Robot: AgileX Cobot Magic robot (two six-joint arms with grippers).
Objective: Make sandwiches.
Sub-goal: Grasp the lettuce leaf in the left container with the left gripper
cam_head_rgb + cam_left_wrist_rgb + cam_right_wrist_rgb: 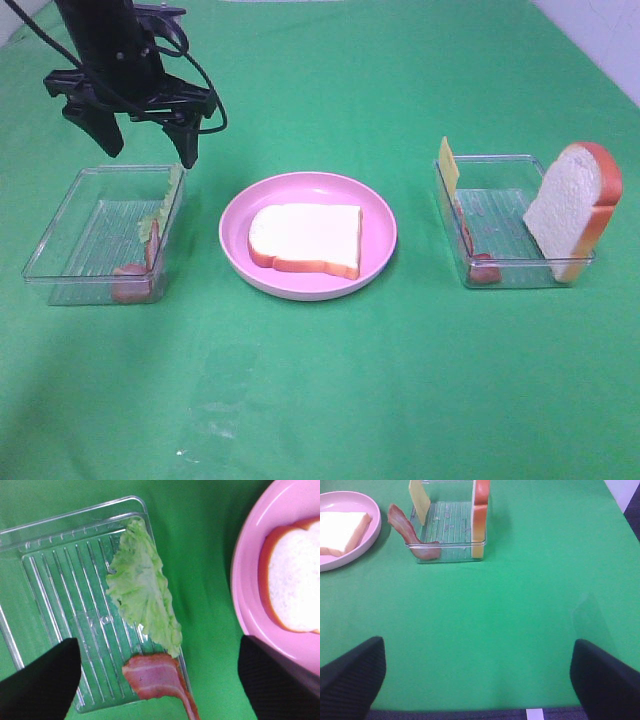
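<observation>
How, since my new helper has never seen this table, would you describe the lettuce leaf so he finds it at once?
Find the round pink plate in the middle, then the clear tray on the left arm's side of it. Along that tray's wall nearest the plate leans the lettuce leaf: pale green and crinkled, unlike the reddish-pink bacon strip beside it.

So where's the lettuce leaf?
In the high view, the lettuce leaf leans on the right wall of the left tray, beside a bacon strip, under the left gripper.
</observation>
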